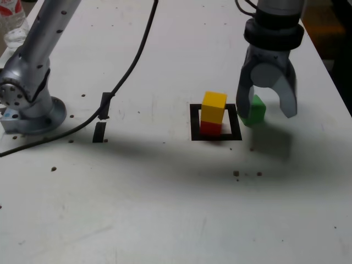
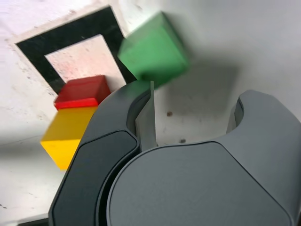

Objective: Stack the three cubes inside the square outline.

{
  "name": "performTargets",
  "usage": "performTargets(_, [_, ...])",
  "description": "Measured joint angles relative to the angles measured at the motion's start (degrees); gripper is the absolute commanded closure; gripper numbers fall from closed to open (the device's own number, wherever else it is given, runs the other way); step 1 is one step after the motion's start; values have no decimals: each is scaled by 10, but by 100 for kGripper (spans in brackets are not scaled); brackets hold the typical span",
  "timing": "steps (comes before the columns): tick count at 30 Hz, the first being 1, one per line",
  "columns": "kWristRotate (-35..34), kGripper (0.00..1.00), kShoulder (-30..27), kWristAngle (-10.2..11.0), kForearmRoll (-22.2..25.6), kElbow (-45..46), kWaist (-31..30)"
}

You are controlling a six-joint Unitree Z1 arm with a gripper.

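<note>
Trouble first: my end effector is spread and empty, one finger close to green, so lowering could knock it into red, toppling yellow off inside the outline.

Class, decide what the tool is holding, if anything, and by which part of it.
Nothing is held: the tool stands open, with the green cube outside the gap between its jaws.

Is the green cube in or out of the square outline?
Out: the green cube sits just outside the black frame, on the exterior view's right.
</note>
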Motion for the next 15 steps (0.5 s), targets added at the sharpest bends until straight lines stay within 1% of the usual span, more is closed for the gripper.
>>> performTargets(3, [-20, 34, 0, 2, 0, 4, 1])
performTargets(10, [-41, 34, 0, 4, 3, 15, 1])
performTargets(15, [-67, 34, 0, 12, 6, 26, 1])
